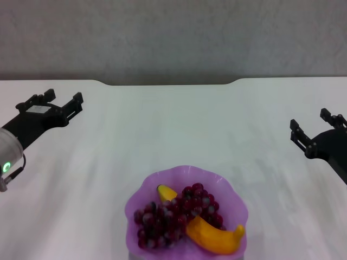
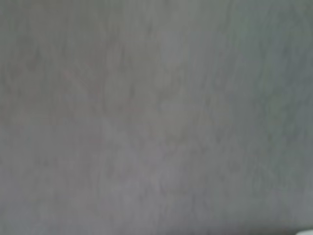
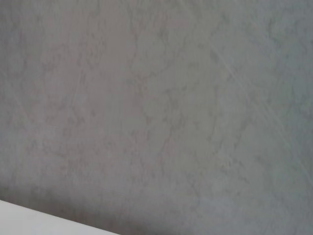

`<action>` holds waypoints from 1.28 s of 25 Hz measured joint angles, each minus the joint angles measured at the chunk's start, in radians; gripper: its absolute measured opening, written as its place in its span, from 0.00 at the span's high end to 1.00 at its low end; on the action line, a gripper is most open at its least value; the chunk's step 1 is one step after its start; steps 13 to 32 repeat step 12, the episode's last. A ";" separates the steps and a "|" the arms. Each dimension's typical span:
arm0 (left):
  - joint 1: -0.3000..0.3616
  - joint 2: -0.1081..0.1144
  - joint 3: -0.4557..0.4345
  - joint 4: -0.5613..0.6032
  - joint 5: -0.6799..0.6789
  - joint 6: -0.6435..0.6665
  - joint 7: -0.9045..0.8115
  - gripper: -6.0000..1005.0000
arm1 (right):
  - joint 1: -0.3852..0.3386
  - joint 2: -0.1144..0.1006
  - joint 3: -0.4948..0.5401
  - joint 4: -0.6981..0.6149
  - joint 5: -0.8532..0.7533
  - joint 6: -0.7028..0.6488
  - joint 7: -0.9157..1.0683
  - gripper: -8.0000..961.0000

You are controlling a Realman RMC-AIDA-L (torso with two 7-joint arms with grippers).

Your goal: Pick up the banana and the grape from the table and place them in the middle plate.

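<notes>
**Both fruits are seen in the purple plate, arms held to the sides**

The middle plate is placed on the table, at the near edge of the head view and roughly between the two arms. Inside it the banana is laid across the dish, with its thicker part toward the right side of the plate and its other end showing on the far left of the fruit pile. The grape is laid over the middle part of the banana, so that the banana is partly covered by it. Both fruits are touching each other and are resting within the scalloped rim.

The left gripper is held above the table at the left side, well apart from the plate. Its fingers are spread and nothing is held between them. The right gripper is held at the right side, also well apart from the plate, and its fingers are spread too, with nothing between them.

In both wrist views only a plain grey surface is shown, with a small pale strip at one edge of the right wrist view. No fruit and no plate are shown there.
</notes>
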 joint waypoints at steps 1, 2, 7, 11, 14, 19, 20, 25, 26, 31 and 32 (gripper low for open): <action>-0.007 -0.001 -0.004 -0.039 -0.069 -0.042 0.085 0.28 | 0.000 0.000 0.000 0.000 0.000 0.000 0.000 0.20; -0.016 -0.001 -0.005 -0.095 -0.172 -0.100 0.207 0.28 | 0.000 0.000 0.000 0.000 0.000 0.000 0.000 0.20; -0.050 -0.008 0.028 -0.278 -0.440 -0.238 0.557 0.28 | 0.002 0.000 0.000 -0.001 0.000 0.000 0.001 0.20; -0.102 -0.011 -0.008 -0.460 -0.506 -0.345 0.666 0.28 | 0.009 0.001 0.000 -0.001 0.000 0.000 -0.004 0.20; -0.108 -0.010 -0.013 -0.479 -0.507 -0.352 0.667 0.28 | 0.010 0.001 0.000 0.000 0.000 0.000 -0.006 0.20; -0.108 -0.010 -0.013 -0.479 -0.507 -0.352 0.667 0.28 | 0.010 0.001 0.000 0.000 0.000 0.000 -0.006 0.20; -0.108 -0.010 -0.013 -0.479 -0.507 -0.352 0.667 0.28 | 0.010 0.001 0.000 0.000 0.000 0.000 -0.006 0.20; -0.108 -0.010 -0.013 -0.479 -0.507 -0.352 0.667 0.28 | 0.010 0.001 0.000 0.000 0.000 0.000 -0.006 0.20; -0.108 -0.010 -0.013 -0.479 -0.507 -0.352 0.667 0.28 | 0.010 0.001 0.000 0.000 0.000 0.000 -0.006 0.20; -0.108 -0.010 -0.013 -0.479 -0.507 -0.352 0.667 0.28 | 0.010 0.001 0.000 0.000 0.000 0.000 -0.006 0.20; -0.108 -0.010 -0.013 -0.479 -0.507 -0.352 0.667 0.28 | 0.010 0.001 0.000 0.000 0.000 0.000 -0.006 0.20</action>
